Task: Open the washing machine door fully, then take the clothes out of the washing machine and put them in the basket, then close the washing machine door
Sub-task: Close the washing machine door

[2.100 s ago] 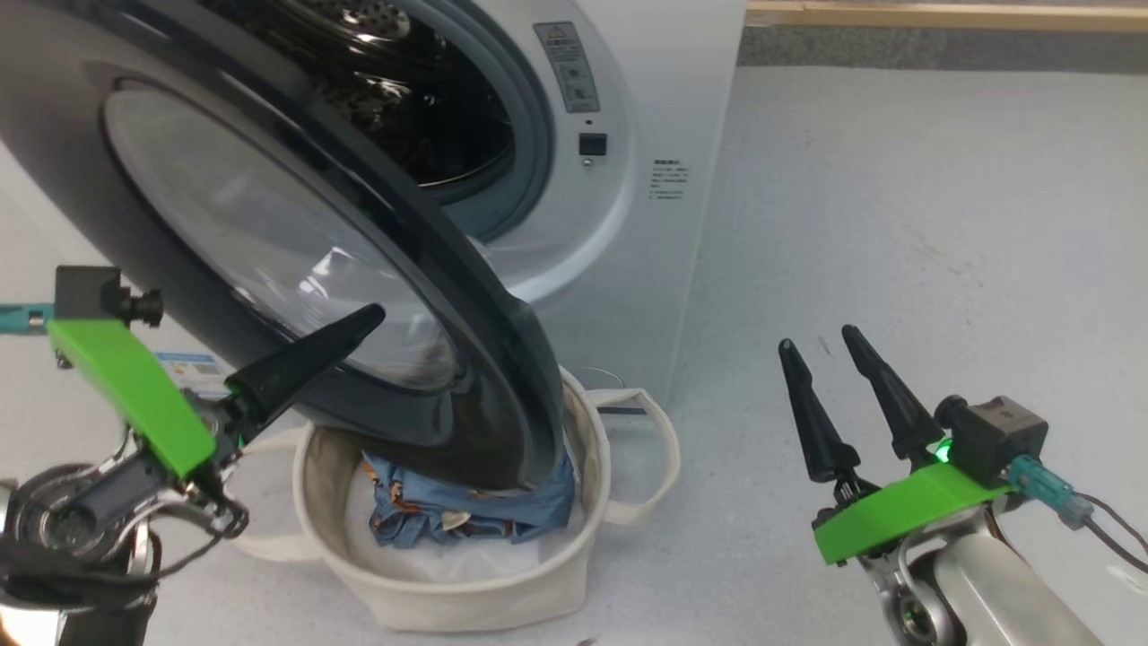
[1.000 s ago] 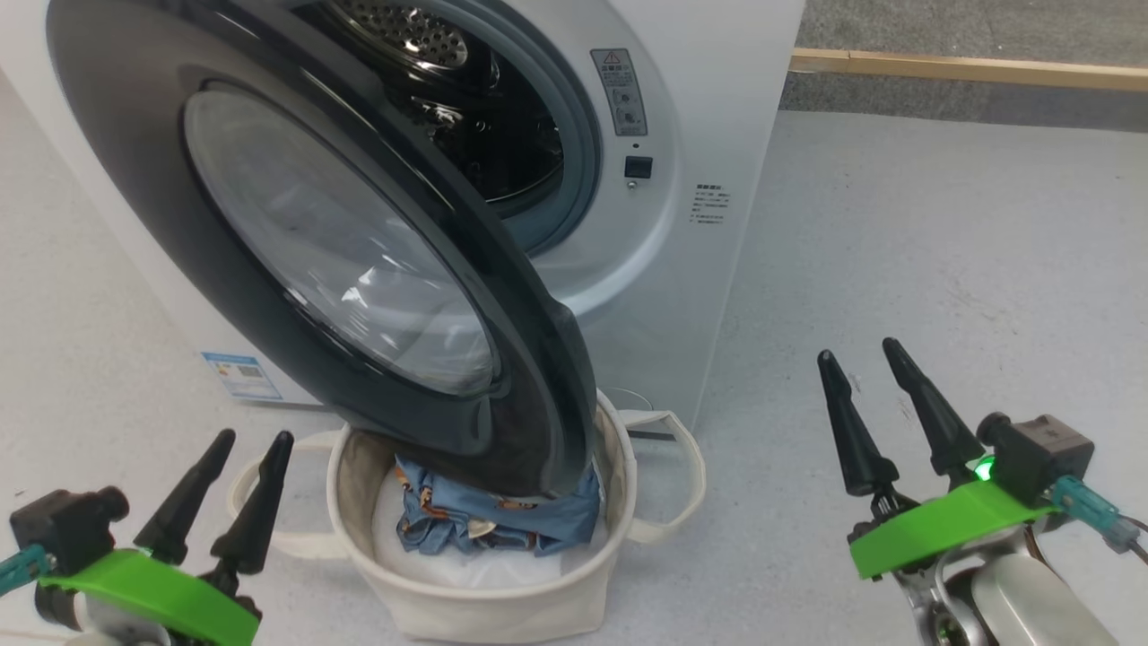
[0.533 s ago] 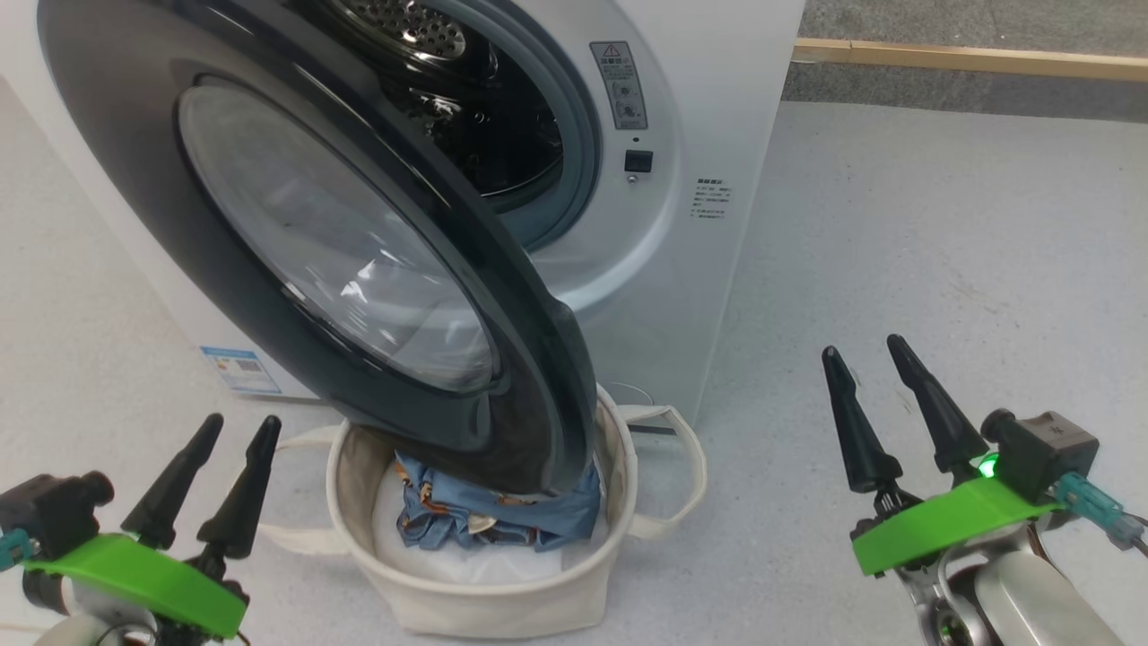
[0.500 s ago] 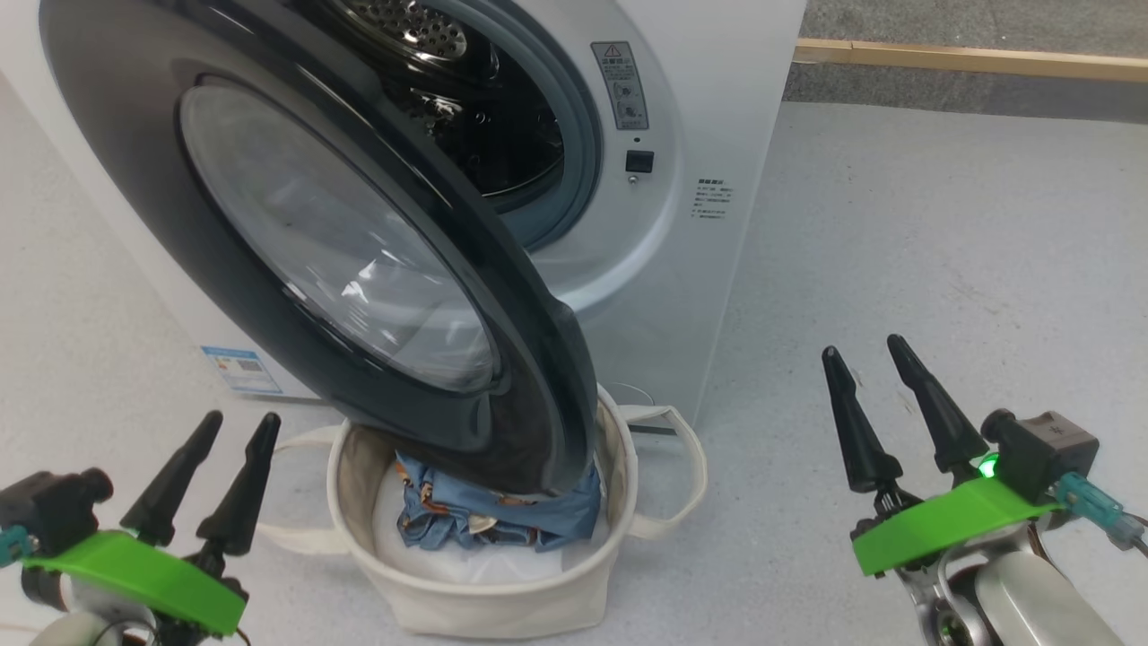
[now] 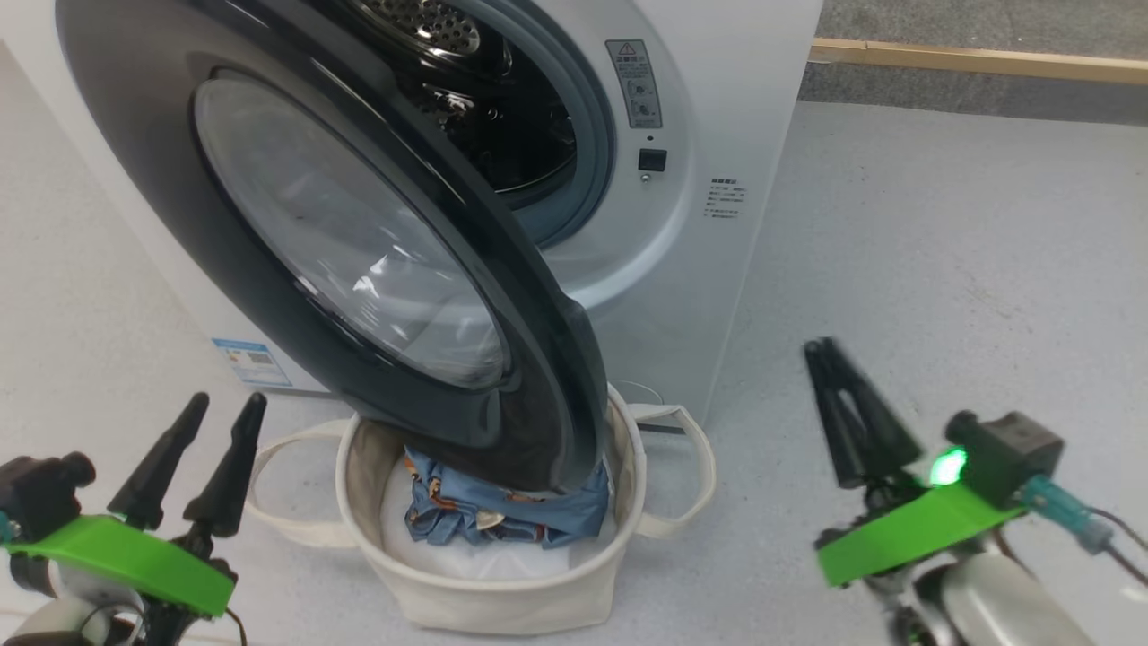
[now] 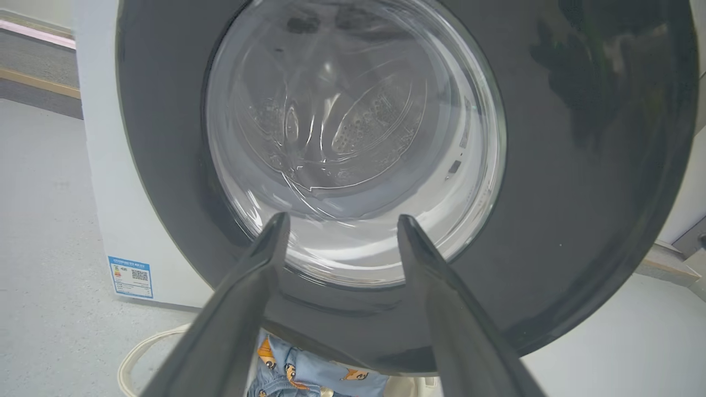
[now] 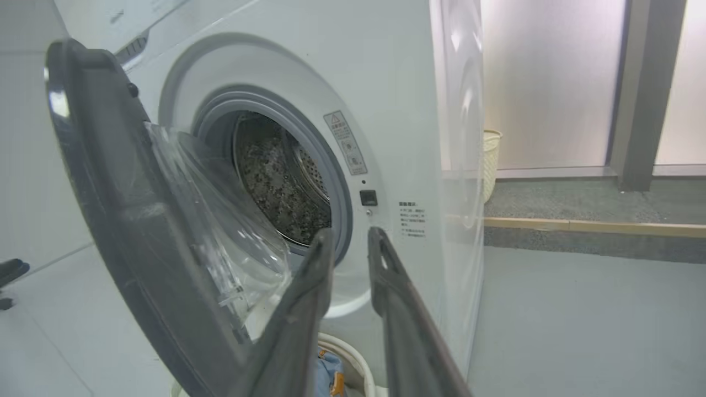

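The left claw [image 5: 224, 401] is wide open and holds nothing. The door [image 5: 152, 161] hangs open just ahead of it, a bit to its right. The basket [image 5: 502, 588] sits under the door's low edge, between the two claws, with the clothes [image 5: 538, 516] inside. The washer [image 5: 717, 108] stands behind. The right claw [image 5: 821, 345], empty, has its fingers close together with a thin gap.
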You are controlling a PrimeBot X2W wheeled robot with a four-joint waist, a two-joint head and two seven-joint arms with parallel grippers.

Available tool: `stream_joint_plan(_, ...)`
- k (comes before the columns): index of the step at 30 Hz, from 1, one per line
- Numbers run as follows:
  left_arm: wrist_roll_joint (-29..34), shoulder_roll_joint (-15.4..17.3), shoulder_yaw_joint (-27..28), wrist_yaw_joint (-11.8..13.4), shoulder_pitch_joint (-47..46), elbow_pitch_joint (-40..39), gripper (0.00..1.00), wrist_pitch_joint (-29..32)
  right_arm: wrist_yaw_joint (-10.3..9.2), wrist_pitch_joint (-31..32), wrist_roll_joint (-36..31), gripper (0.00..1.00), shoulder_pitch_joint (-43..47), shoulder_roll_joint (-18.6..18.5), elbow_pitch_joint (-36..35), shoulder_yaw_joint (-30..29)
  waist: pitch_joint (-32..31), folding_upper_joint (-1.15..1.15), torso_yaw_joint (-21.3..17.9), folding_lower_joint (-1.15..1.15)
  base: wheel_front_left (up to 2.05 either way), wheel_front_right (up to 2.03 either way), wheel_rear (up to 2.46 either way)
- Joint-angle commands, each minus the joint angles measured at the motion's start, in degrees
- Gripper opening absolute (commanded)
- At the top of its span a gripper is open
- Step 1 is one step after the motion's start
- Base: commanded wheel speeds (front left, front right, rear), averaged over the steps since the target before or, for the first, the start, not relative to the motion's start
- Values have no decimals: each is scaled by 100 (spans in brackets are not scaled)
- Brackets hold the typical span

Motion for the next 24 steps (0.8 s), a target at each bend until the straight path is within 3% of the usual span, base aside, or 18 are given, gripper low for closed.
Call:
stream_joint_plan(1, -36, 273, 352, -33, -368, -128, 100, -70, 6, -48, -30, 0, -271, 4, -355, 244, 1, 0, 23, 0, 0, 0, 0)
stream_joint_plan(6, -54, 259, 403, -33, -436, -112, 100, -70, 6, 69, -34, 0, -535, 56, -968, 1439, -99, 0, 157, 0, 0, 0, 0)
stream_joint_plan(12, -43, 231, 225, -33, -573, -71, 100, -70, 6, 385, 92, 0, -790, 153, -694, 2242, -222, 0, 444, 0, 0, 0, 0)
stream_joint_plan(19, -128, 239, 47, -33, -771, 5, 100, -71, 6, 421, 202, 0, -1293, 565, 462, 2277, -192, 0, 740, 0, 0, 0, 0)
stream_joint_plan(24, -169, 250, -93, -33, -914, 24, 100, -71, 6, 380, 64, 0, -1592, 789, 1268, 1867, -96, 0, 908, 0, 0, 0, 0)
